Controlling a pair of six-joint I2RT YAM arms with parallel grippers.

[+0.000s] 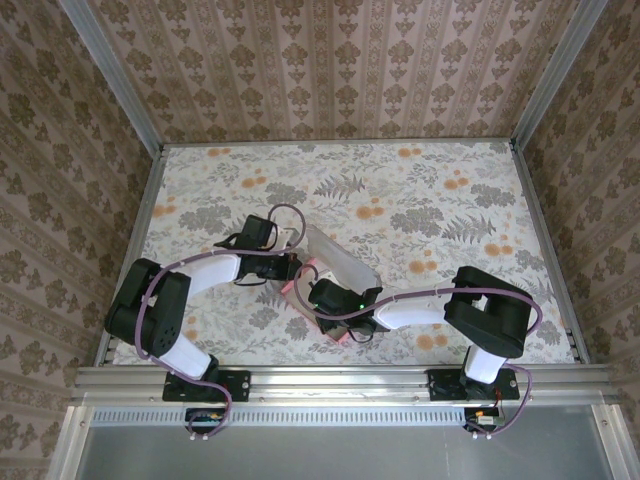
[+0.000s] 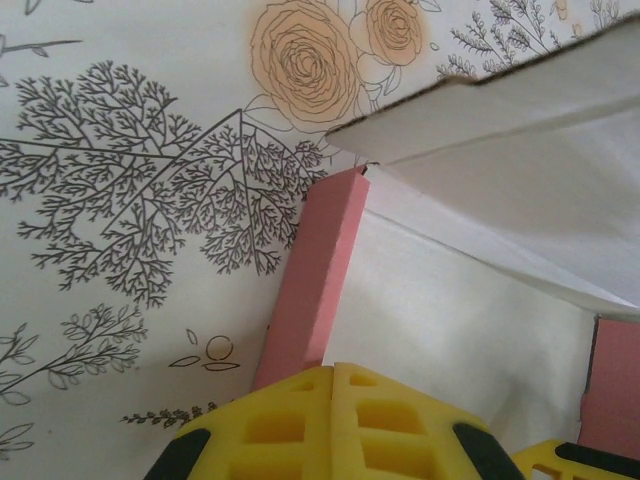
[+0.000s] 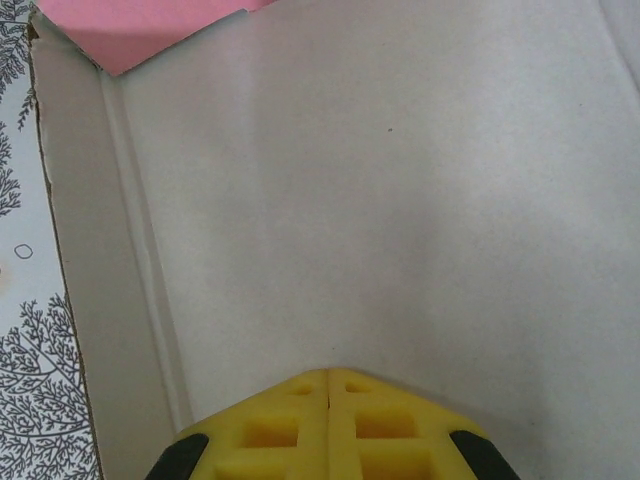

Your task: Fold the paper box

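The paper box (image 1: 345, 262) lies half folded at the middle of the table, its pale inner side up and pink edges showing. My left gripper (image 1: 289, 268) is at its left side. In the left wrist view the yellow fingers of this gripper (image 2: 333, 366) are shut, with the top edge of the raised pink side wall (image 2: 310, 270) running into the seam between them. A pale flap (image 2: 520, 120) stands over the box's far end. My right gripper (image 1: 318, 294) is over the box's near part. Its tips (image 3: 329, 372) are shut, resting against the off-white inner panel (image 3: 350, 200).
The floral table cloth (image 1: 420, 200) spreads behind and to both sides of the box. Patterned walls and metal posts (image 1: 150, 190) close the table in. The two wrists sit close together over the box.
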